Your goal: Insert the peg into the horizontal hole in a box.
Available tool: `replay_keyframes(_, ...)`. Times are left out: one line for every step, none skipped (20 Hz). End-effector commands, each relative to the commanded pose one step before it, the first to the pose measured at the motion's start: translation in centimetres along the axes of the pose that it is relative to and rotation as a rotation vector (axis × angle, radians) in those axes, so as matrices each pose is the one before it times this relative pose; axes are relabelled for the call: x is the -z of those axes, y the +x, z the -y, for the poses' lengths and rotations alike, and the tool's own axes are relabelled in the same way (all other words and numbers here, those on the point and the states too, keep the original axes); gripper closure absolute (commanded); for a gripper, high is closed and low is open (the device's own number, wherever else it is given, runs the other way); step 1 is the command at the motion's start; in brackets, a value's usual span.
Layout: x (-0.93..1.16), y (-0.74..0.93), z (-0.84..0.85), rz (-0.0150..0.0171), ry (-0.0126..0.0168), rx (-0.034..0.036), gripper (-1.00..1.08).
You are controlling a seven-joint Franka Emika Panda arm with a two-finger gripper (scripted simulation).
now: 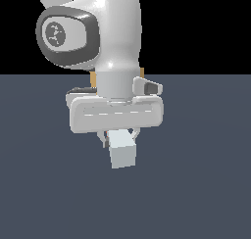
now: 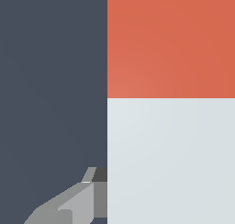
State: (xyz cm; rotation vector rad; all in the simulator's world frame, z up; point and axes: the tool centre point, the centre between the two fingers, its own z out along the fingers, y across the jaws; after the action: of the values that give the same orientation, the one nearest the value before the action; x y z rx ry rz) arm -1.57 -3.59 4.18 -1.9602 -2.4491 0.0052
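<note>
Nearest in the exterior view, the white end of the peg (image 1: 122, 155) points out from under the claw (image 1: 119, 138), lifted clear of the bench (image 1: 206, 184). The claw is clenched on the peg; the wrist view fills with its red and white lengths beside one finger (image 2: 78, 202).

The carry-and-align step seems in hand. Next the peg must be levelled and lined up with the hole, then pushed straight in.

Behind the arm, only thin tan slivers of the box (image 1: 91, 79) show. The hole is hidden, so alignment cannot be judged. The peg's red end is almost out of sight in the exterior view.
</note>
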Motion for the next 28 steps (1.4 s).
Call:
replay_keyframes(0.672, 1.503, 0.984, 0.00092, -0.00527, -0.0495, 1.08)
replay_keyframes(0.173, 0.591, 0.45, -0.00002, -0.00004, -0.01962, 1.08)
replay_keyframes(0.17, 0.582, 0.441, -0.00002, -0.00004, -0.0193, 1.08)
replay_keyframes(0.168, 0.574, 0.433, -0.00002, -0.00003, -0.01899, 1.08)
replay_keyframes(0.165, 0.566, 0.425, -0.00002, -0.00003, -0.01868, 1.08)
replay_keyframes(0.163, 0.558, 0.417, -0.00002, -0.00003, -0.01839, 1.08)
replay_keyframes(0.161, 0.551, 0.409, -0.00002, -0.00003, -0.01809, 1.08)
replay_keyframes(0.158, 0.544, 0.401, -0.00002, -0.00002, -0.01781, 1.08)
replay_keyframes(0.156, 0.537, 0.394, -0.00002, -0.00002, -0.01753, 1.08)
replay_keyframes(0.154, 0.531, 0.386, -0.00002, -0.00002, -0.01727, 1.08)
replay_keyframes(0.152, 0.525, 0.379, -0.00001, -0.00002, -0.01701, 1.08)
replay_keyframes(0.15, 0.519, 0.372, -0.00001, -0.00001, -0.01677, 1.08)
replay_keyframes(0.149, 0.514, 0.365, -0.00001, -0.00001, -0.01653, 1.08)
replay_keyframes(0.147, 0.509, 0.358, 0.0, -0.00001, -0.01629, 1.08)
replay_keyframes(0.146, 0.504, 0.352, 0.00001, -0.00001, -0.01608, 1.08)
replay_keyframes(0.144, 0.5, 0.346, 0.00001, -0.00001, -0.01587, 1.08)
replay_keyframes(0.139, 0.482, 0.33, 0.00002, -0.00001, -0.01523, 1.08)
replay_keyframes(0.131, 0.454, 0.308, 0.00002, -0.00001, -0.01428, 1.08)
replay_keyframes(0.123, 0.427, 0.286, 0.00003, -0.00001, -0.01336, 1.08)
replay_keyframes(0.115, 0.401, 0.264, 0.00003, -0.00001, -0.01247, 1.08)
replay_keyframes(0.107, 0.376, 0.244, 0.00004, -0.00001, -0.01161, 1.08)
replay_keyframes(0.1, 0.352, 0.226, 0.00004, -0.00001, -0.0108, 1.08)
replay_keyframes(0.093, 0.327, 0.208, 0.00004, -0.00001, -0.01002, 1.08)
replay_keyframes(0.086, 0.303, 0.191, 0.00004, -0.00001, -0.00924, 1.08)
replay_keyframes(0.079, 0.279, 0.173, 0.00004, -0.00001, -0.00844, 1.08)
replay_keyframes(0.072, 0.254, 0.156, 0.00004, -0.00001, -0.00767, 1.08)
replay_keyframes(0.065, 0.23, 0.138, 0.00004, -0.00001, -0.00689, 1.08)
replay_keyframes(0.058, 0.207, 0.121, 0.00004, -0.00001, -0.00612, 1.08)
